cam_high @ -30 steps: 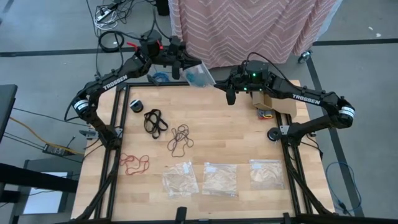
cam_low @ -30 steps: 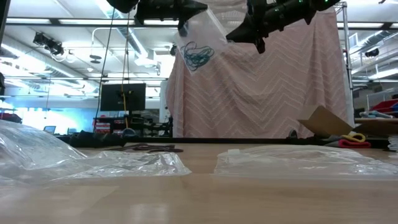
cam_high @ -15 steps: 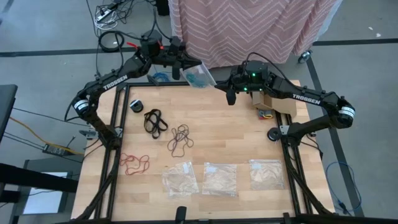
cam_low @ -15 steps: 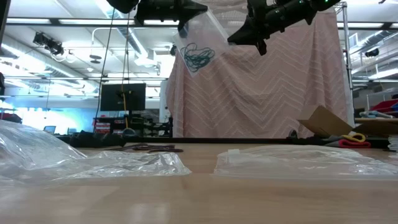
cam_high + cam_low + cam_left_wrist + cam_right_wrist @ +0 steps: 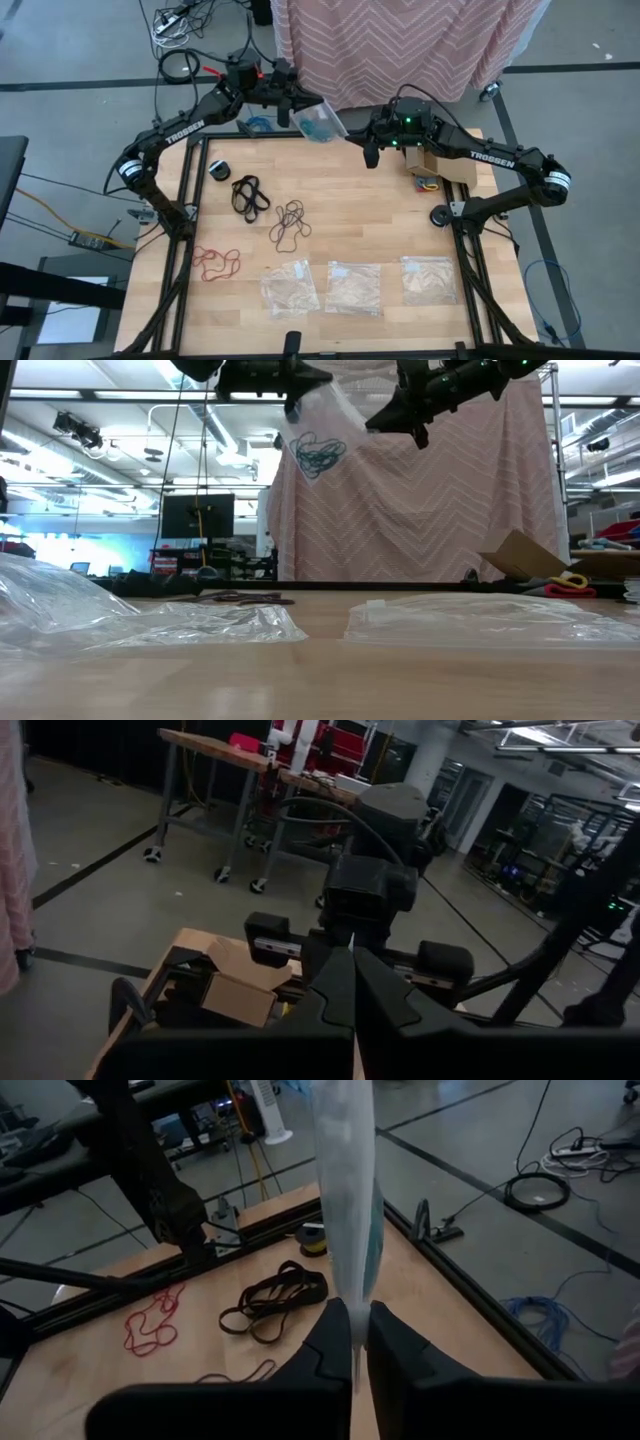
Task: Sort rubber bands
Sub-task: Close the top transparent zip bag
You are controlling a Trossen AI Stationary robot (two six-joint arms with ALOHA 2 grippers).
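Almost nothing has moved over the last second: in the low view the teal-blue rubber bands [image 5: 319, 452] have only swung slightly inside the clear bag [image 5: 322, 422], and both arms hang where they were. The bag is held in the air above the far edge of the counter [image 5: 380, 225], stretched between the two arms: the left gripper [image 5: 288, 103] has its fingers pressed together on one corner, and the right gripper [image 5: 368, 142] is pinched on the opposite edge, as the right wrist view shows, with the plastic running up from between its closed fingers [image 5: 385, 1342]. Holding it by two points likely keeps the bag taut and hanging so its contents settle to the bottom, which suits sealing or carrying it; which of those is intended I cannot tell. The teal-blue cluster is the only one bagged. On the counter below, the black rubber bands [image 5: 249, 194] lie toward the left side, the dark brown rubber bands [image 5: 289, 222] just beside them nearer the middle, and the red rubber bands [image 5: 215, 262] near the left front corner, each loose and apart from the others. Three more clear bags [image 5: 353, 286] lie flat in a row along the front edge; they look empty, probably waiting for those three colours. A cardboard box [image 5: 436, 168] sits at the right rear under the right arm, with something red and yellow in front of it that I cannot identify.
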